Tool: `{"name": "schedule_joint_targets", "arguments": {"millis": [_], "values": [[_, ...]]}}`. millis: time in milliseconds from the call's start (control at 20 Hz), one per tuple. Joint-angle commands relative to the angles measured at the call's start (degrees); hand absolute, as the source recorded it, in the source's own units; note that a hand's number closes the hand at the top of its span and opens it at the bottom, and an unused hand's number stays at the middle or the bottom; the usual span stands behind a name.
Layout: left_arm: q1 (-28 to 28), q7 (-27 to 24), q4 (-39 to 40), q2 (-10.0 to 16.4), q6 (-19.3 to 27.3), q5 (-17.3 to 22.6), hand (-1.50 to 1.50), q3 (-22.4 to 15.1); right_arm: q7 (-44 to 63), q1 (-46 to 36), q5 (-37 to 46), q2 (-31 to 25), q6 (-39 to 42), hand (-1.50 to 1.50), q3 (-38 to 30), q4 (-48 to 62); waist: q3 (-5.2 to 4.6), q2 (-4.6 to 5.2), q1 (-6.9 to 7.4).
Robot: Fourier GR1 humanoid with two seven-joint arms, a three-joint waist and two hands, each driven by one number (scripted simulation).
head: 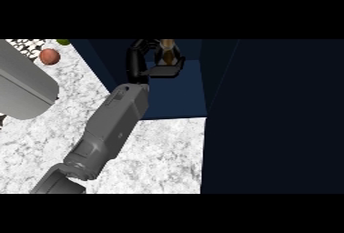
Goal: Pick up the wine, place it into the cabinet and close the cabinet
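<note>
**Colleague:** Where is the wine now?

**Me:** The wine [166, 46] is at the far side, in the mouth of the cabinet [183, 95]. Only its brown upper part shows. My left hand [163, 70] holds it, and the black fingers [135, 58] are curled round it and hide most of it. I cannot tell if its bottom already touches the cabinet floor.

**Colleague:** Which step is this, then?

**Me:** I judge it is the placing step. The picking is done and the closing is not yet begun. Next I must lower the bottle until it stands, spread the fingers, and draw the hand toward the near side without tipping it.

**Colleague:** Is there room for that?

**Me:** On the right, yes: the blue cabinet floor shows between the hand and the right inner wall. On the left the hand is close to the cabinet's left edge, so I would pull the forearm [111, 132] out along its own line. The big dark panel [269, 113] at the right I take for the open door. It stands just beside the right edge of the white tabletop [161, 154], and it should swing only when the arm is out.

**Colleague:** Anything else near?

**Me:** A grey rounded body [23, 86] and a red fruit [49, 56] at the far left, well apart from the cabinet. My right hand does not show.
</note>
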Motion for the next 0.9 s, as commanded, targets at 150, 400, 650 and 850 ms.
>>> {"name": "schedule_joint_targets", "arguments": {"millis": [150, 400, 650, 850], "values": [[-0.2, -2.8, 4.2, 1.5, -4.1, 4.0, 1.50, 5.6, 0.0, 4.3, -4.1, -0.8, 1.8, -1.50, -1.0, -6.6, -0.14, 0.63, -0.86], [-1.7, -5.7, 7.2, 0.1, -1.1, 3.7, 1.50, 5.0, 1.8, 1.0, -3.8, -0.1, 0.1, -1.50, 0.3, -3.6, -0.17, 0.72, -0.90], [-1.1, -6.8, 10.0, 2.1, -3.8, 1.9, 1.50, 5.0, -0.6, 3.5, -3.7, -0.2, 1.6, -1.50, 0.0, -4.7, -0.13, 0.90, -1.16], [-1.9, -5.2, 11.8, 2.1, -2.9, 1.3, -1.50, 5.1, 1.2, 1.5, -1.1, 0.1, 0.1, -1.50, 1.8, -5.2, -0.19, 0.87, -0.97]]}}
